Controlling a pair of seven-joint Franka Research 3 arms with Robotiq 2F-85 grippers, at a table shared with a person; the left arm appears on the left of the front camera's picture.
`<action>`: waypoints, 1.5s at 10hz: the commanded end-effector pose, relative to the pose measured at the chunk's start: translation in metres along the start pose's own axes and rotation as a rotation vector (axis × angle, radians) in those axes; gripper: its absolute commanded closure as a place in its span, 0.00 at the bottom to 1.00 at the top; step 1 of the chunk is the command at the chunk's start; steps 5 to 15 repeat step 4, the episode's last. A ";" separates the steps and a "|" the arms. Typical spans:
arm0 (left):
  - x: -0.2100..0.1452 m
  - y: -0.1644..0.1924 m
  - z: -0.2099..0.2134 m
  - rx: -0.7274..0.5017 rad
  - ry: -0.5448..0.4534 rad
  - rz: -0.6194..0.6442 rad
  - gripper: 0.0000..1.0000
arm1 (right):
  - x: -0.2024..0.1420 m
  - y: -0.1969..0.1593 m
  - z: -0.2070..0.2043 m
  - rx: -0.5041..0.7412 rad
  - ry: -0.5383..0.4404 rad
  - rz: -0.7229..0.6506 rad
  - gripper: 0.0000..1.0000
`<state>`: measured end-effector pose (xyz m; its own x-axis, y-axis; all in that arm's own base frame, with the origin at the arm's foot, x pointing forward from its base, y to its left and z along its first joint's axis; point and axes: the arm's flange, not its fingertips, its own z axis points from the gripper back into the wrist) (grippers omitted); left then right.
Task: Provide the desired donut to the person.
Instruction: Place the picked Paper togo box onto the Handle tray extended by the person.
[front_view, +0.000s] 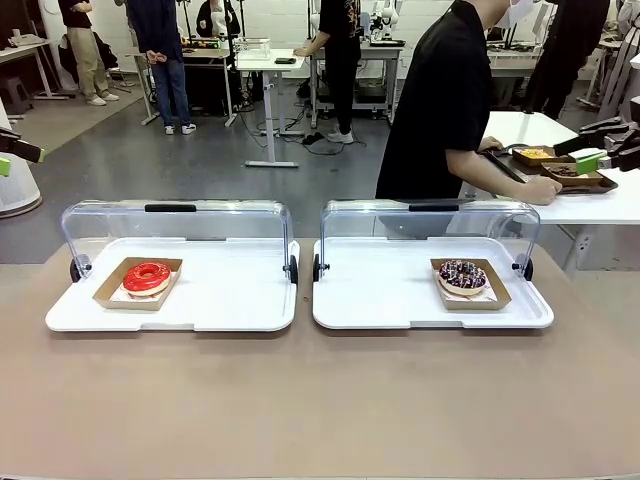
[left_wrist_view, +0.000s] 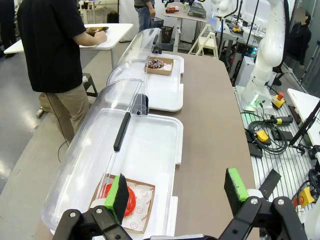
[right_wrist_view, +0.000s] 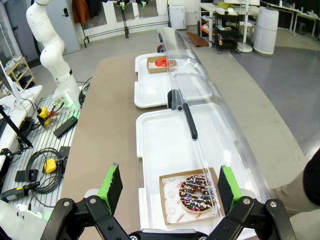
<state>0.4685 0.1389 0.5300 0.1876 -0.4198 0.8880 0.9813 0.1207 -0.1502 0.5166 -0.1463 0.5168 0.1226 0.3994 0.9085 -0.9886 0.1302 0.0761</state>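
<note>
Red-glazed donut (front_view: 147, 277) sits on a brown cardboard square (front_view: 139, 284) at the left end of the left white tray (front_view: 230, 300), its clear hinged cover (front_view: 175, 228) swung up and back with a black handle on top. Chocolate donut with coloured sprinkles (front_view: 462, 275) sits on its own cardboard square (front_view: 470, 285) toward the right end of the right white tray (front_view: 390, 300), under a matching raised clear cover (front_view: 430, 228). The two trays lie side by side, near but apart, on the brown table (front_view: 320, 400). Person in the black short-sleeved shirt (front_view: 435, 105) stands at the far side, behind the right tray, turned away toward a white side table (front_view: 610, 205), one hand (front_view: 540, 190) resting near dark trays there. Left gripper (left_wrist_view: 177, 192) hangs above the near end of the left tray, green pads spread wide apart, nothing between them; the red donut lies below its one pad in the left wrist view. Right gripper (right_wrist_view: 170, 187) hangs above the right tray, jaws likewise spread wide and grasping nothing; the sprinkled donut lies below, between the two green pads in the right wrist view. Other people stand at benches farther back in the room.
</note>
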 end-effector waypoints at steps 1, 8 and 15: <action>0.000 0.000 0.001 0.000 -0.002 0.000 0.00 | 0.002 0.000 -0.001 -0.003 0.001 -0.005 0.00; 0.000 0.000 0.001 0.000 -0.002 0.000 0.00 | 0.002 0.000 -0.001 -0.003 0.001 -0.005 0.00; 0.000 0.000 0.001 0.000 -0.002 0.000 0.00 | 0.002 0.000 -0.001 -0.003 0.001 -0.005 0.00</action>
